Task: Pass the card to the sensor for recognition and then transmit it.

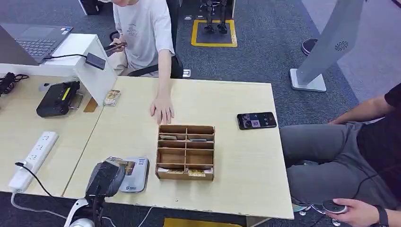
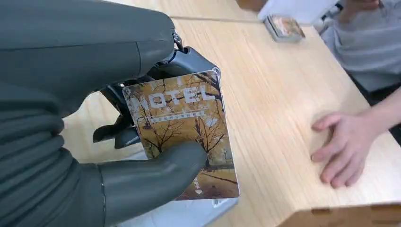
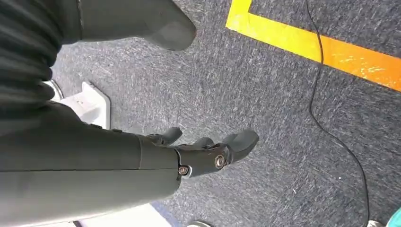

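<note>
Head view, left hand: you see your left hand (image 1: 105, 178) at the counter's (image 1: 236, 165) near edge, raised over the grey sensor (image 1: 135, 174), which lies flat just left of the wooden box (image 1: 185, 152).
Head view, card: a sliver of it shows at the hand, above the sensor; you cannot tell here whether the two touch.
Head view, people: one person's hand (image 1: 162, 109) lies flat on the counter just behind the box; a second person sits at the right with a hand (image 1: 352, 212) holding a small controller.
Head view, rest: a phone (image 1: 257, 120) lies face up right of the box, a card stack (image 1: 111, 97) sits near the white stand, and a power strip (image 1: 34, 153) lies on the neighbouring counter.
Left wrist view, grip: your left hand pinches the card (image 2: 182, 127) between thumb (image 2: 156, 172) and dark fingers (image 2: 118, 132); the face printed "MOTEL" with bare trees turns to the camera.
Left wrist view, sensor: a pale strip of it (image 2: 189, 213) shows under the card's lower edge.
Left wrist view, person: the hand (image 2: 343, 151) rests palm down on the wood, well apart from the card.
Right wrist view, right hand: your right hand (image 3: 208, 151) hangs over grey carpet (image 3: 265, 85), fingers loosely spread and holding nothing, near a yellow floor line (image 3: 321, 47) and a thin black cable (image 3: 331, 123).
</note>
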### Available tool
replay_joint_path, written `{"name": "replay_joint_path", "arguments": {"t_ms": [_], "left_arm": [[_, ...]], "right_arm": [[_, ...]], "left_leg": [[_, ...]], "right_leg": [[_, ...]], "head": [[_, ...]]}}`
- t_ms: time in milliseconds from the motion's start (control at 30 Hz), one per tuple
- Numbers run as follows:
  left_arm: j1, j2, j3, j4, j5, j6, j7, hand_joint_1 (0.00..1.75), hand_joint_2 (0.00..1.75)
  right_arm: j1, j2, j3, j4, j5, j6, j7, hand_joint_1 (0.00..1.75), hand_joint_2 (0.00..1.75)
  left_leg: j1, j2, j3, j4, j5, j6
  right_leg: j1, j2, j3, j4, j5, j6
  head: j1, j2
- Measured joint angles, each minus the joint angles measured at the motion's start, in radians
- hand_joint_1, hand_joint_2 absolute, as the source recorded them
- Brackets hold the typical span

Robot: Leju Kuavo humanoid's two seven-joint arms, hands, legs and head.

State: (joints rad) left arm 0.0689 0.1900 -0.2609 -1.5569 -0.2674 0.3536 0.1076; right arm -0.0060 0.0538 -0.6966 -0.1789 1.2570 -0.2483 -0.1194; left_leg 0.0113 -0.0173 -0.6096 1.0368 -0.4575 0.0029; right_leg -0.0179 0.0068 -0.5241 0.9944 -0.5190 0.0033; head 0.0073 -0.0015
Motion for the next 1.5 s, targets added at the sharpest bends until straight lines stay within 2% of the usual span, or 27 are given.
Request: {"name": "replay_joint_path", "arguments": {"t_ms": [233,467,733,1500], "left_arm": [[-0.017,-0.017,0.012,0.07,-0.076,0.045,-0.008,1.75,1.75],[-0.024,-0.04,0.021,0.157,-0.211,0.115,0.01,1.75,1.75],[-0.032,-0.059,0.04,0.214,-0.225,0.113,0.003,1.75,1.75],[-0.036,-0.065,0.045,0.232,-0.234,0.085,0.016,1.75,1.75]], "right_arm": [[-0.001,0.0,0.0,0.0,0.0,-0.001,0.0,0.0,1.75],[-0.002,0.003,0.001,0.0,0.001,0.0,-0.004,0.0,1.75],[-0.002,0.004,0.001,0.0,0.0,-0.004,-0.013,0.0,1.75],[-0.002,0.005,0.001,0.001,0.0,-0.004,-0.017,0.0,1.75]], "left_leg": [[0.0,0.0,0.0,0.0,0.0,0.0],[0.0,0.0,0.0,0.0,0.0,0.0],[0.0,0.0,0.002,0.0,0.0,0.0],[0.0,-0.001,0.005,0.0,0.0,0.0]], "right_leg": [[0.0,0.0,0.002,0.0,0.0,0.0],[0.0,0.0,0.002,0.0,0.0,0.0],[0.0,0.0,0.003,0.0,0.0,0.0],[0.0,-0.001,0.006,0.0,0.0,0.0]], "head": [[0.0,0.0],[0.0,0.0],[0.0,0.0],[0.0,0.0]]}}
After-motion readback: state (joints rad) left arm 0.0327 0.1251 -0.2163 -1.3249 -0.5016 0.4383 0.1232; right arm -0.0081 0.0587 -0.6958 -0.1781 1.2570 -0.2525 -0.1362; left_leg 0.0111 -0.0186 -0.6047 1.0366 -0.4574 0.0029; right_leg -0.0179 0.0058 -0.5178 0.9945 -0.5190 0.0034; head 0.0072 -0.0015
